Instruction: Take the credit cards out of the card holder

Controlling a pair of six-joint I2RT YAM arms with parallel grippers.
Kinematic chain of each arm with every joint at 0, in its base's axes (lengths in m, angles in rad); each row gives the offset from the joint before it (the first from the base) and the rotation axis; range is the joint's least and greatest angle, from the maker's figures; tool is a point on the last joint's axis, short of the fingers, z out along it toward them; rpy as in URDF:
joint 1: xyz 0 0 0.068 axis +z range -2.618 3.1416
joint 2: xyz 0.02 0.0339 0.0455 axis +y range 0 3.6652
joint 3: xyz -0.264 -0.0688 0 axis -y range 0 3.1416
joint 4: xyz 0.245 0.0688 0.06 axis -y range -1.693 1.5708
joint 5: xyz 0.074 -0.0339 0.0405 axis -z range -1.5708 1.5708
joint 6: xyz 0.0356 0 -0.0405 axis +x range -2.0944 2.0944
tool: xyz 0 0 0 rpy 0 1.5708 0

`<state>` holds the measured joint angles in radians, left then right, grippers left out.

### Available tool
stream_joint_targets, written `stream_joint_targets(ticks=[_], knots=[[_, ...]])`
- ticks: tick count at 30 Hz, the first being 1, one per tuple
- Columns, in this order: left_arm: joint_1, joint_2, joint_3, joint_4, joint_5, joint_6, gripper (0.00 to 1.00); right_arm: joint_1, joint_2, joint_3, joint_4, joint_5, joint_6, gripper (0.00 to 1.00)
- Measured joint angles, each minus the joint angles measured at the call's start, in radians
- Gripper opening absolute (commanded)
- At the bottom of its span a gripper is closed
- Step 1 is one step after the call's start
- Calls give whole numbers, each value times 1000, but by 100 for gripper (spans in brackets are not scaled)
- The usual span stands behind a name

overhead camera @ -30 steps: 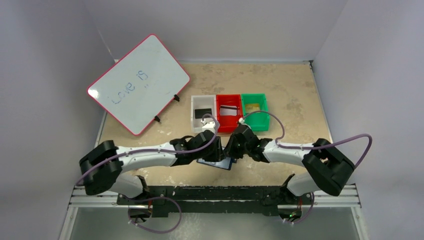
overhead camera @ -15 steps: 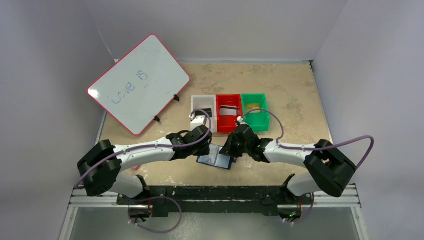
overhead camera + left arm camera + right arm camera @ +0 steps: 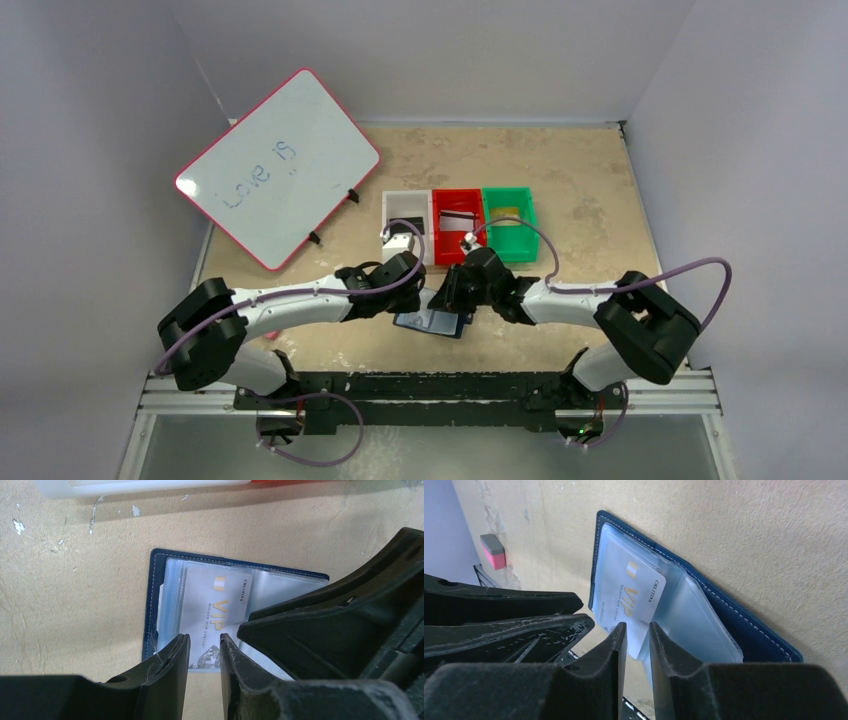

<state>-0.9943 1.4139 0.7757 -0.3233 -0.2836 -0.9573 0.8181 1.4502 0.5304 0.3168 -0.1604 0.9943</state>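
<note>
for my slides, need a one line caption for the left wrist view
Left gripper, jaws slightly apart, at the near edge of a white VIP card in the open navy card holder.

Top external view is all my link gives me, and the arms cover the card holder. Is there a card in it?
Observer: Yes. The left wrist view shows a pale card printed VIP in gold, tucked in a clear pocket of the open card holder.
Operator: Where is the left gripper?
Observer: The left gripper has its tips over that card's lower edge, jaws narrowly apart. I cannot tell whether they pinch it.
Operator: And the right?
Observer: The right wrist view shows the right gripper pointing at the same card, jaws also a slit apart. Its grip is unclear too.
</note>
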Motion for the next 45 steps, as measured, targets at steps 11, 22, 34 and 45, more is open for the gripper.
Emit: stream_joint_targets(ticks=[11, 22, 34, 45], knots=[[0, 45, 0, 14, 55, 1, 29, 0, 18, -76, 106, -18, 64, 31], [0, 49, -2, 29, 75, 1, 28, 0, 24, -182, 291, -29, 163, 19], [0, 71, -28, 99, 79, 7, 26, 0, 50, -201, 372, -44, 224, 19], [-1, 65, -44, 126, 79, -2, 25, -40, 86, -212, 416, -70, 272, 19]])
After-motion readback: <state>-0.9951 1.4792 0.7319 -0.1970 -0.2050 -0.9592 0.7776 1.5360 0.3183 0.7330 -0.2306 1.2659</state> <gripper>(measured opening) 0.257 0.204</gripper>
